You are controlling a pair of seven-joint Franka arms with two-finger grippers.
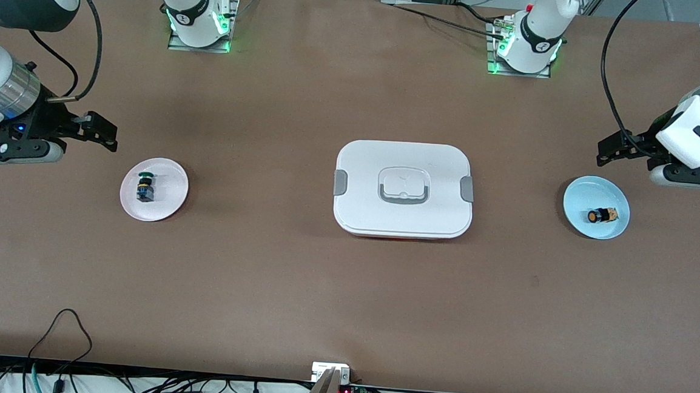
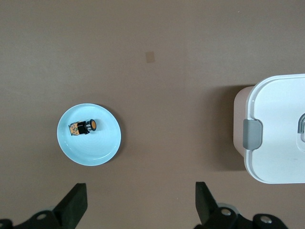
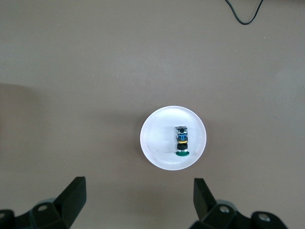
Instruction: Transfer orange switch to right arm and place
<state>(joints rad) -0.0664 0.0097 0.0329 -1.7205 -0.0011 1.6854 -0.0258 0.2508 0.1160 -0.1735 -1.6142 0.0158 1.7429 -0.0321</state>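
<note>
Orange switch (image 1: 603,216) lying on side in blue plate (image 1: 576,201), left arm's end of surface (image 1: 344,293). Left claw (image 2: 138,202) hovering near that plate, fingers spread wide, holding nothing. Right claw (image 3: 138,200) also wide, empty, up by white plate (image 1: 170,201) with green switch (image 1: 144,186). White lidded box (image 1: 403,189) sits mid-surface between plates.

Matt brown table (image 1: 260,276), glossy plates (image 1: 614,203)

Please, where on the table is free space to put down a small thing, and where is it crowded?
Bare table lies between the white plate and the lidded box, between that box and the blue plate, and nearer the front camera than all three. Each plate is occupied: the orange switch lies on the blue one, a green switch on the white.
</note>
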